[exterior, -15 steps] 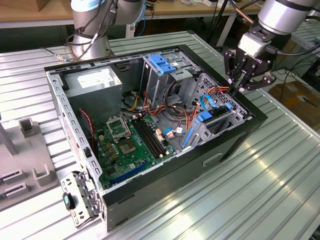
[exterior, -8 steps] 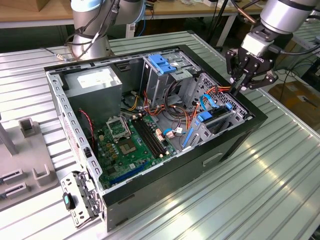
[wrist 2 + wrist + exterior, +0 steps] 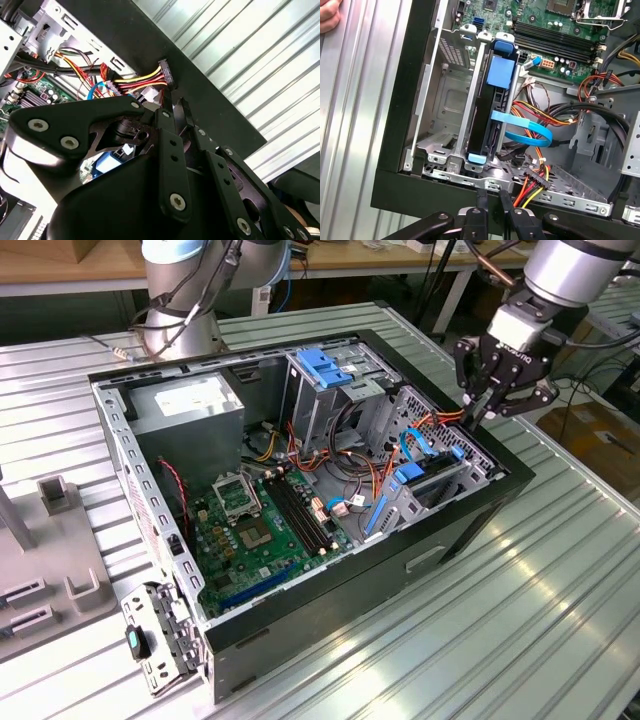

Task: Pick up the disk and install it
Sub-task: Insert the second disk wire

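Note:
The disk (image 3: 487, 120) stands on edge in the metal drive bay (image 3: 445, 110) at the corner of the open computer case (image 3: 480, 530), blue rails at both of its ends. A flat blue data cable (image 3: 525, 127) loops out from its side. In the exterior view the disk (image 3: 438, 480) sits low in the case's right corner. My gripper (image 3: 478, 412) hovers just above that corner's rim, slightly open with nothing between its fingers. In both wrist views my gripper (image 3: 493, 197) (image 3: 175, 107) is next to a black power connector (image 3: 537, 177) (image 3: 165, 75) on red, yellow and black wires.
Inside the case are a green motherboard (image 3: 255, 525), a grey power-supply box (image 3: 190, 405) and a grey cage with a blue bracket (image 3: 325, 365). The case lies on a ribbed metal table (image 3: 560, 580). A hand (image 3: 327, 15) rests on the table beside the case. A second arm's base (image 3: 185, 300) stands behind.

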Available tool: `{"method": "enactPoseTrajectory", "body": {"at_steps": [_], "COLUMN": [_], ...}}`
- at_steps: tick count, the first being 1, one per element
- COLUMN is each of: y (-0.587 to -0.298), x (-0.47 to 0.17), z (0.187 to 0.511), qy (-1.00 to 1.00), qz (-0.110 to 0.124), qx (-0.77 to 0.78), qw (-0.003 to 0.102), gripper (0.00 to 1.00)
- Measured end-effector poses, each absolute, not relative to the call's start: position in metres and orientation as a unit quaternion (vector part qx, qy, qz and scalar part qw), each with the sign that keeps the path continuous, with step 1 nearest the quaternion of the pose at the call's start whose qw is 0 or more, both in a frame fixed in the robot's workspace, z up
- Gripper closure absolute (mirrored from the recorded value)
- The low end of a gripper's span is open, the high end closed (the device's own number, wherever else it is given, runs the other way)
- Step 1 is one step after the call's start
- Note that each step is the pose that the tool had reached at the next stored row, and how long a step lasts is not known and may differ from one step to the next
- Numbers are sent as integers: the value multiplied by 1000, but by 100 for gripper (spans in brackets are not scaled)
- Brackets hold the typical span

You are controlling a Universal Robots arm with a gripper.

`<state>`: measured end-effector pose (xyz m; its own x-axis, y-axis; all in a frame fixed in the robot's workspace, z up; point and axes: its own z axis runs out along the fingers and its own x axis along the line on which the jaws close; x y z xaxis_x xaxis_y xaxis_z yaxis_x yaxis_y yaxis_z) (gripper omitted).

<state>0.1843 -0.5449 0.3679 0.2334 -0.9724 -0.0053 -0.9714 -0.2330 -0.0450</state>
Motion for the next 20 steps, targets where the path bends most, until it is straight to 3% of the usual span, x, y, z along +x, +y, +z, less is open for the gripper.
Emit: {"method": "enactPoseTrajectory", "body": {"at_steps": [20], "y": [-544], "x": [187], "z": [378], "qy": [577], "qz": [-11], "qx": [-816], "qw": [20], "gripper": [76]}}
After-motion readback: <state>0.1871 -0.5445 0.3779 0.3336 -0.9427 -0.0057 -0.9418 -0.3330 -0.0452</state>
